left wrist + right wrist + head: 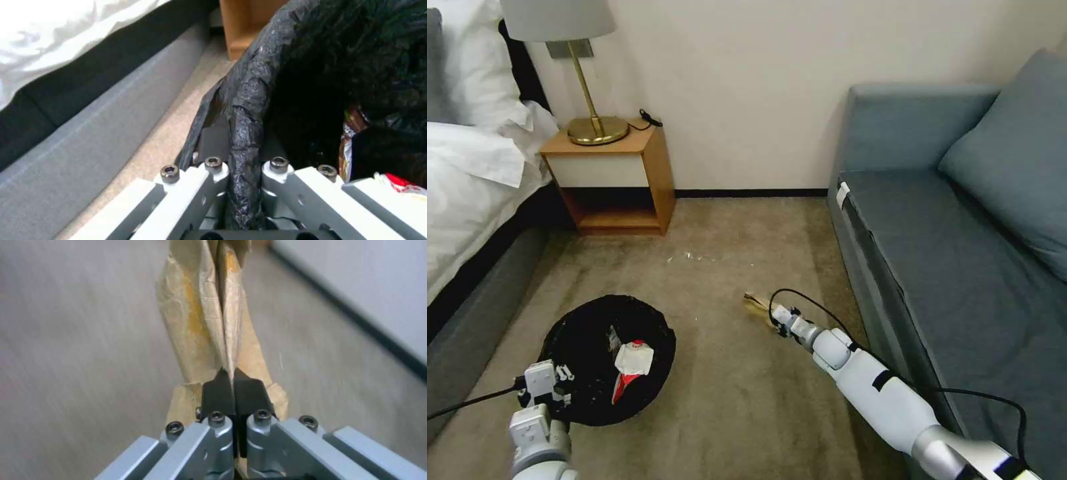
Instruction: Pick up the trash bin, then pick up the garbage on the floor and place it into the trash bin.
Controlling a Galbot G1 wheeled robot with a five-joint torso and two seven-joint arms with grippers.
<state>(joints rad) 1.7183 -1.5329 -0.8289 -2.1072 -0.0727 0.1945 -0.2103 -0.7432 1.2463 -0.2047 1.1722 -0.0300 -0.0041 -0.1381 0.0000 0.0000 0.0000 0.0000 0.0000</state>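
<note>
A: What did the right gripper (227, 373) have?

B: Its pads were pinched tight on the tan paper (209, 323), with most of the sheet trailing out ahead of the fingertips. From the head camera the paper (757, 305) sat just past the tips, low over the carpet (727, 400) beside the sofa (934, 220).

A: And the left gripper (242, 166)?

B: Clamped on the bin (604, 357) by the bagged rim, one finger inside and one outside. The red-and-white packet (630, 363) lay in the bin just beyond it.

A: So where was the risk?

B: I judged two weak points. The right grip was only on a thin edge of paper, so a quick swing could have torn it or let it slip free. And the left hold looked to be mostly on slick bag film (249, 100); if the bag slid on the rim, the bin could have tilted and spilled the packet.
</note>
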